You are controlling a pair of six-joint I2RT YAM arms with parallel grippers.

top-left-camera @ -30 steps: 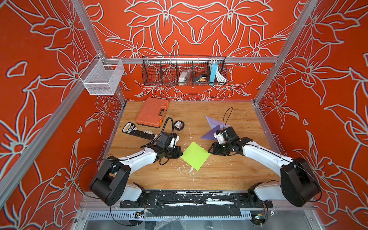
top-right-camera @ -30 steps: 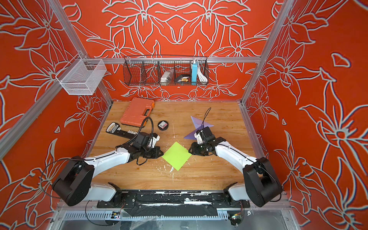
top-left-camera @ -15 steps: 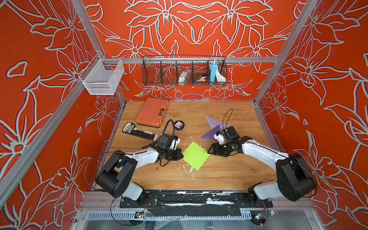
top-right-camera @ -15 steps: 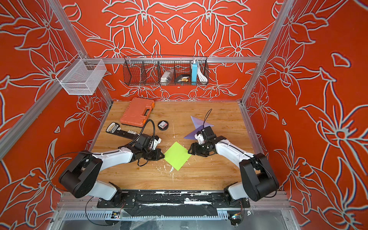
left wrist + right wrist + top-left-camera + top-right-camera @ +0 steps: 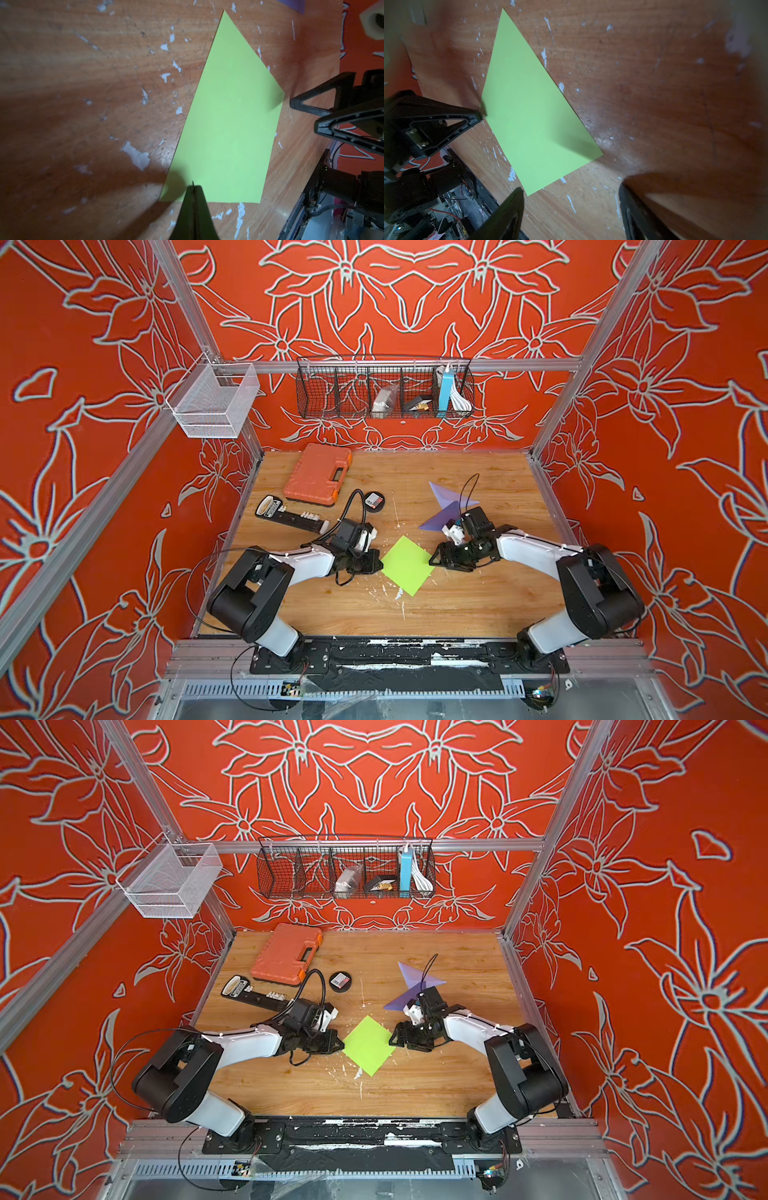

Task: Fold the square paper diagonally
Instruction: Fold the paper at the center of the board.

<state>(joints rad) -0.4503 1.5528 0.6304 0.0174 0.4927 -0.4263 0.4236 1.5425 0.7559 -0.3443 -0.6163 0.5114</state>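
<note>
Green paper (image 5: 408, 565) flat. Our left gripper (image 5: 376, 563), closed, empty, pins one corner; right gripper (image 5: 433, 561), wide open, empty, beside opposite corner: we scoop low.

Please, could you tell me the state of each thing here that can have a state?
green paper: lying flat, not yet folded.
left gripper: shut, tip at one corner of the green paper.
right gripper: open, at the opposite corner, holding nothing.
purple paper: already folded.
orange case: closed.
</note>
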